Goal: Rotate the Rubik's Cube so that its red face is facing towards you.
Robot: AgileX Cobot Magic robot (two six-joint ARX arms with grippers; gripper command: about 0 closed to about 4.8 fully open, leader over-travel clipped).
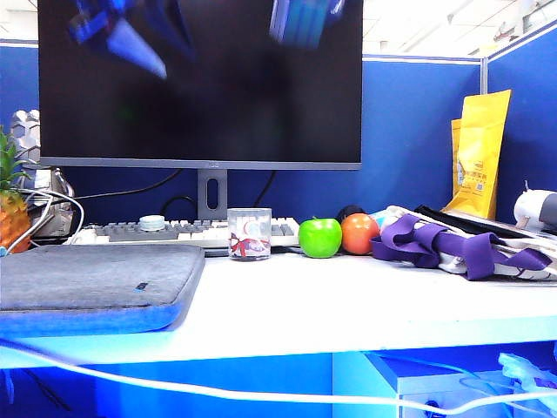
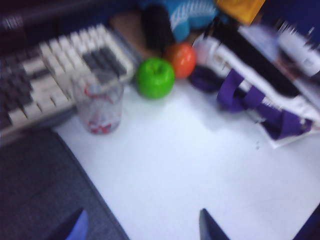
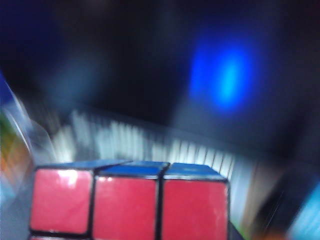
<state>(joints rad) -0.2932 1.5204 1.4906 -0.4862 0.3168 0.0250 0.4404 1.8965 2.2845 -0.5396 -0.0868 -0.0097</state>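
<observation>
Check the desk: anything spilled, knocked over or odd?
Nothing spilled or toppled. The glass cup and green apple stand upright by the keyboard. Only oddity: the Rubik's Cube is off the desk, held by the right gripper high before the monitor, beside the open left gripper.

White desk (image 1: 348,305), blue partition walls (image 1: 409,131), bright ceiling lights.
</observation>
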